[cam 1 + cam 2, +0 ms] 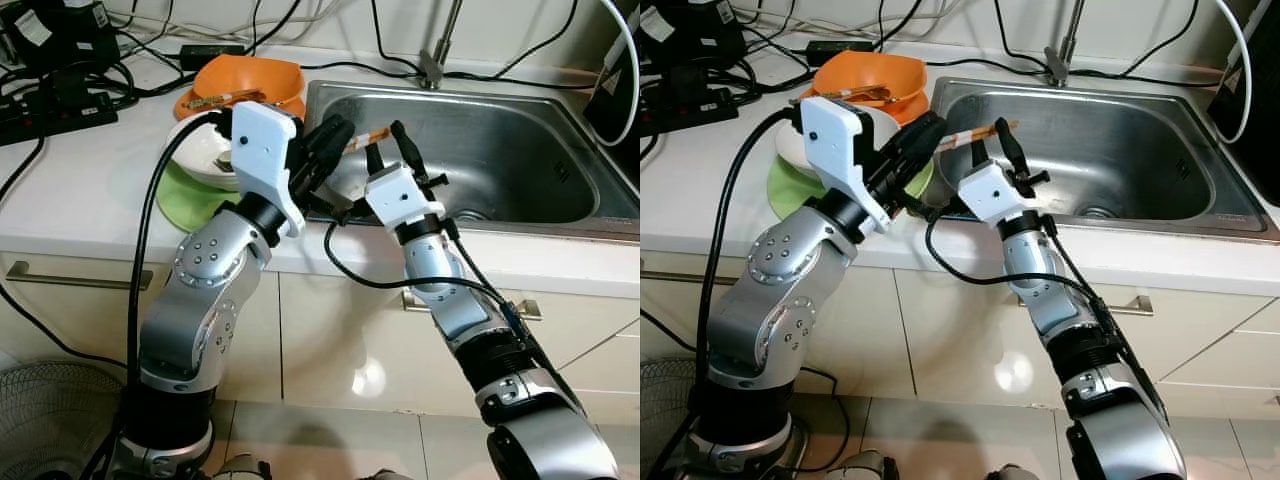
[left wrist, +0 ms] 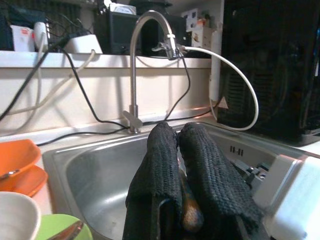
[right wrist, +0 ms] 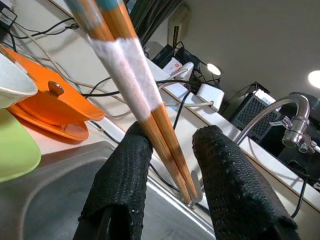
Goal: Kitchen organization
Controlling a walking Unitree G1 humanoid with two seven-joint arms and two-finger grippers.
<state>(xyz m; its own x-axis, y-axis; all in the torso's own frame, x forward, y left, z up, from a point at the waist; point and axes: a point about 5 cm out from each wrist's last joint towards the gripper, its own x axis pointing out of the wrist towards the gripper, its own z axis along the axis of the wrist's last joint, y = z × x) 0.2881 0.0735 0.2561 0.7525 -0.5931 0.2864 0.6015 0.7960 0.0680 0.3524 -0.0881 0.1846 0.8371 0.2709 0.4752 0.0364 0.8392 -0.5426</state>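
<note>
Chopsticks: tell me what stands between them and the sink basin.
Nothing visible. The chopsticks, pinched in the left tool, pass between the right tool's open fingers, directly over the bare sink.

Head stereo pair looks fwd and down over counter [image 1: 90, 200] front edge at sink [image 1: 1120, 140]. L wrist cam sits close, facing tap [image 2: 145, 60]. R wrist cam angles up from sink. All share sink.

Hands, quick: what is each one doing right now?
Left hand: shut on the chopsticks.
Right hand: open, fingers either side of the chopsticks.
</note>
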